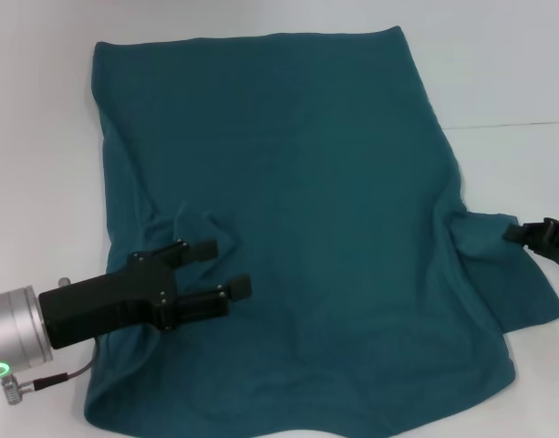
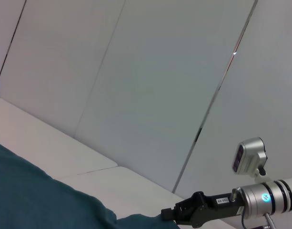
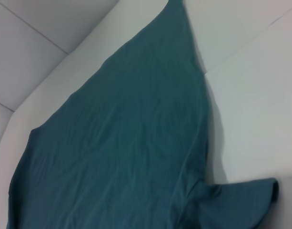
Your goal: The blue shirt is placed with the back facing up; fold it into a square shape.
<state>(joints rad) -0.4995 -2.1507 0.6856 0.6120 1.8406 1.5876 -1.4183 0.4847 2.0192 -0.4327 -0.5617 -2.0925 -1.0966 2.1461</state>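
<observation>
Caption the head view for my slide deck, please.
Left gripper open over the blue shirt on the white table; right gripper at its sleeve.

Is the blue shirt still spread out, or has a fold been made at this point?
Partly folded: the blue shirt lies flat, its left sleeve turned in beneath the open left end effector; its right sleeve sticks out at the right end effector.

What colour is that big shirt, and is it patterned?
The blue shirt is plain dark teal-blue, clearest in the head view.

Bare table (image 1: 498, 64) around blue shirt (image 1: 297, 182)
</observation>
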